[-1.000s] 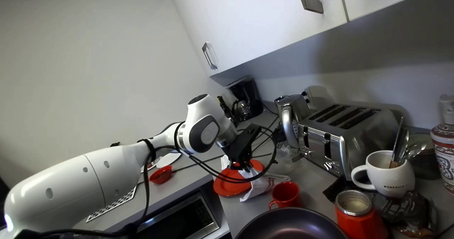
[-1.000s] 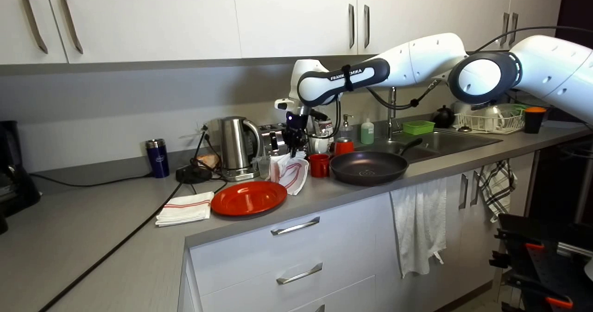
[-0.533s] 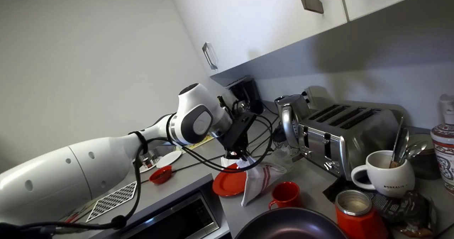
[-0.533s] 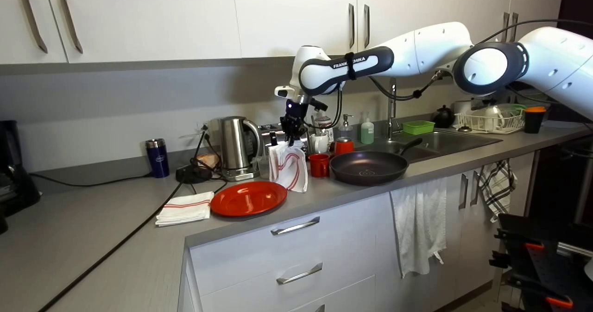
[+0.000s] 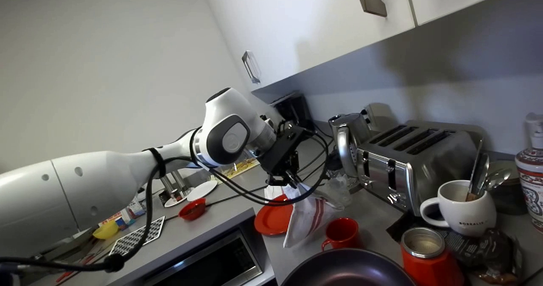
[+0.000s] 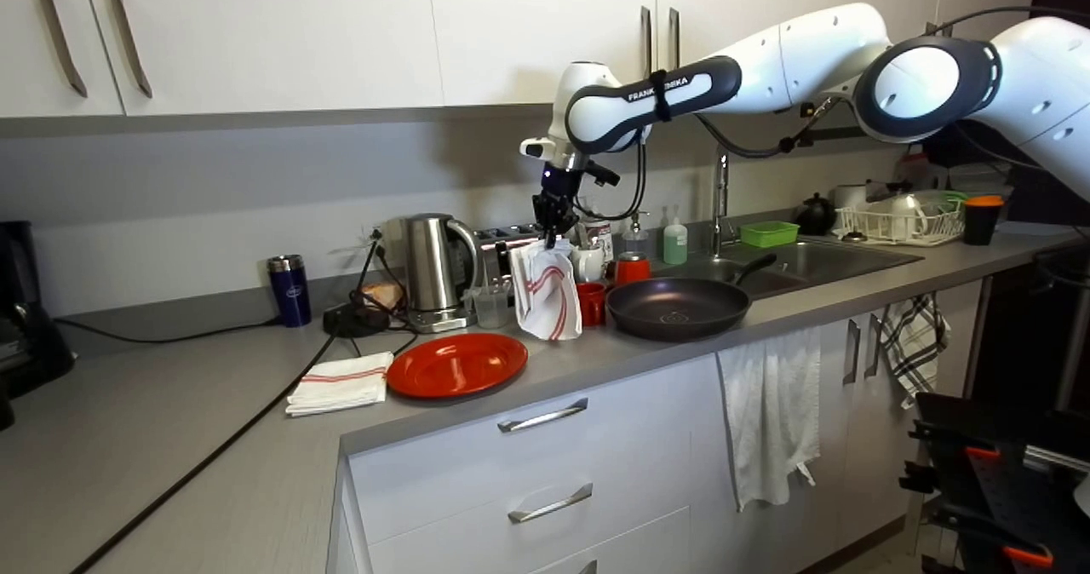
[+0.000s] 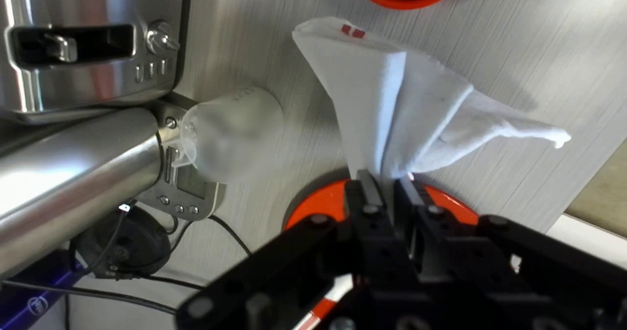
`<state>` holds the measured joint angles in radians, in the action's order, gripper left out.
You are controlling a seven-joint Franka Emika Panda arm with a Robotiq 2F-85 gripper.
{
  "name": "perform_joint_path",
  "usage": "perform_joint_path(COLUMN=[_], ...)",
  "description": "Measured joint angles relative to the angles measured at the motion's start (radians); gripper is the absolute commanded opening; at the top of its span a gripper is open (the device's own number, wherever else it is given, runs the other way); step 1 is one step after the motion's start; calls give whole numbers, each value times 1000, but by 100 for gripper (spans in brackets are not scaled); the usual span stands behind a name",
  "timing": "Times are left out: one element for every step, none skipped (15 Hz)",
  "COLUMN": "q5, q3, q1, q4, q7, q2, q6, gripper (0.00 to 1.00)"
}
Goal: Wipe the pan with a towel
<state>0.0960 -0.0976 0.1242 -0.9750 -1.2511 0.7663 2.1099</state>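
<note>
My gripper [image 6: 551, 242] is shut on a white towel with red stripes [image 6: 545, 297]. The towel hangs down in loose folds between the red plate and the red mug. The wrist view shows the fingertips [image 7: 384, 178] pinching the towel [image 7: 426, 100]. In an exterior view the gripper [image 5: 292, 178] and towel [image 5: 306, 218] are above the counter, left of the pan. I cannot tell whether the towel's lowest corner touches the counter. The dark pan [image 6: 677, 306] lies on the counter, handle toward the sink. It also shows cut off in an exterior view [image 5: 350, 273].
The red mug [image 6: 591, 304] stands between towel and pan. A red plate [image 6: 460, 365] and a second folded towel [image 6: 341, 384] lie to the left. A kettle [image 6: 432, 267], toaster [image 5: 418, 163] and clear cup [image 7: 240, 129] stand behind. A red jar [image 5: 428, 256] is beside the pan.
My gripper has risen and, in an exterior view, moved a little right, with the towel in it. The towel, which was bunched on the counter, now hangs longer and higher.
</note>
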Motion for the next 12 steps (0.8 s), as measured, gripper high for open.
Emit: perform_joint_path(q5=[0, 0, 0, 0, 0, 0, 0, 0, 0, 0, 0, 0], q3=[4, 7, 9, 11, 13, 17, 24, 29, 32, 35, 36, 37], q1=[8, 15, 23, 30, 36, 40, 40, 40, 40, 39, 38, 38], q4=[-32, -67, -103, -139, -178, -216, -254, -291, -326, -360, -393, -426], q7=[14, 25, 37, 47, 56, 63, 72, 82, 91, 96, 102, 109], q2=[-19, -39, -60, -81, -103, -126, -149, -173, -196, -221, -246, -273], q6=[7, 15, 27, 41, 58, 76, 94, 113, 130, 145, 159, 174], gripper=[7, 7, 7, 7, 7, 7, 7, 7, 7, 7, 7, 7])
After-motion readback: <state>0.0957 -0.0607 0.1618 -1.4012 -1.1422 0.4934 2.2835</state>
